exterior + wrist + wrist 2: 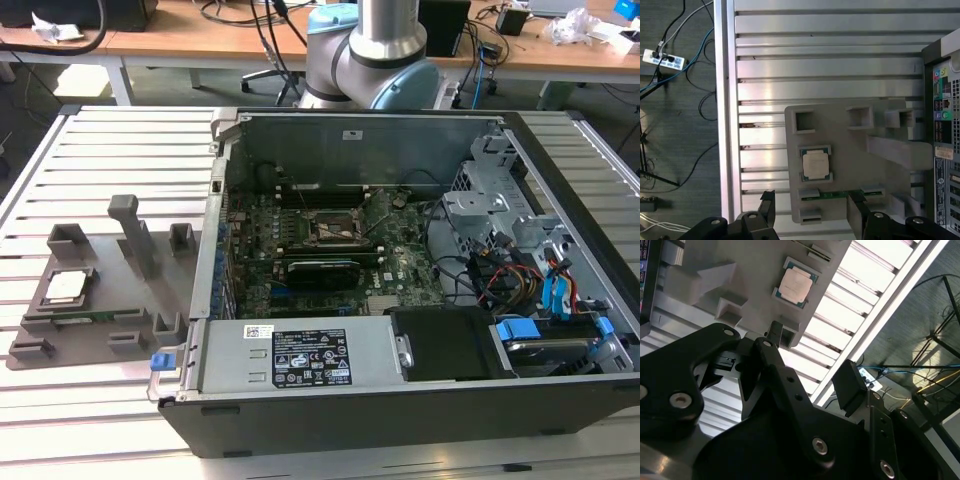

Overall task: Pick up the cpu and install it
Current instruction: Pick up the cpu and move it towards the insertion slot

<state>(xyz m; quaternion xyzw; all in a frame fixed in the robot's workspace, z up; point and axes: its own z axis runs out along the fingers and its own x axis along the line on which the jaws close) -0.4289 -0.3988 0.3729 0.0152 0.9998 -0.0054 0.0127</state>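
Slotted aluminium table [100,150]. Wooden desks [200,35] with loose cables stand at the far side in the exterior view. In the first wrist view there is dark floor with a power strip [662,57] past the table edge.

The cpu [65,287] lies flat, metal top up, in a square recess of a grey fixture plate [120,300] on the exterior view's left part of the table. It is well apart from the socket [335,228]. Both wrist views show the same cpu [816,165] [796,286] seated squarely in the recess with nothing touching it.

A green memory stick [85,318] sits in a slot of the plate just beside the cpu, on the near side. Grey blocks and a tall post [128,225] rise from the plate on the side toward the case.

My pincer [811,194] hangs above the plate, spread wide and empty. Its two black fingers [768,202] are apart from the cpu and touch nothing. In the second wrist view the pincer [812,360] shows its dark linkages, with the cpu beyond the tips.

On the exterior view's right of the plate, just beside it, the open computer case [350,130] lies on its side. The motherboard [400,270] faces up and the socket is on its far half. My arm base [370,50] stands beyond the case's far wall.
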